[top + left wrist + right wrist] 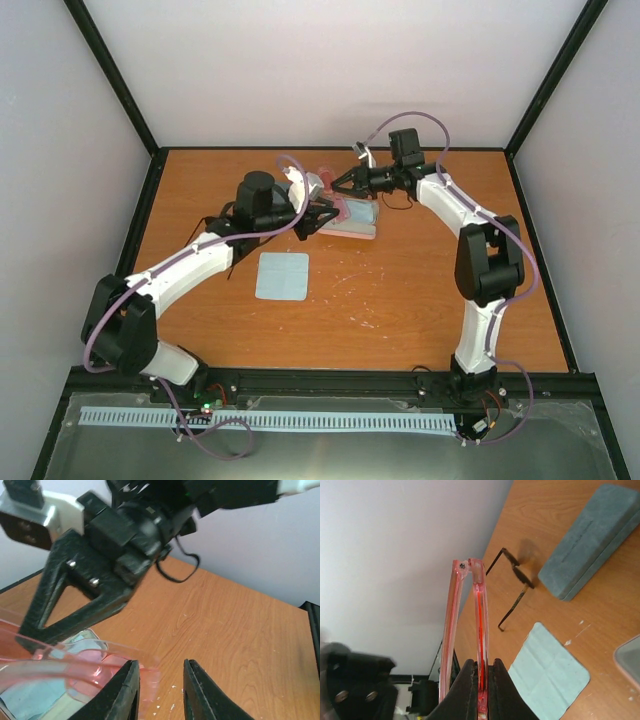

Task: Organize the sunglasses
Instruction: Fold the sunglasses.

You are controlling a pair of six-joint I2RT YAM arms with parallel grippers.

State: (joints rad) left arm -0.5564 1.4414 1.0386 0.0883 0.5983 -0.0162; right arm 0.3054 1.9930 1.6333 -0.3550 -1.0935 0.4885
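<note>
The right pincer (481, 667) is clamped on the red sunglasses (480, 610), holding them aloft near the pink case (357, 216), probably so the left pincer (161, 667), jaws parted beside the frame, can fold them, while the black pair (516, 575) lies on the worktop (605, 625).
</note>
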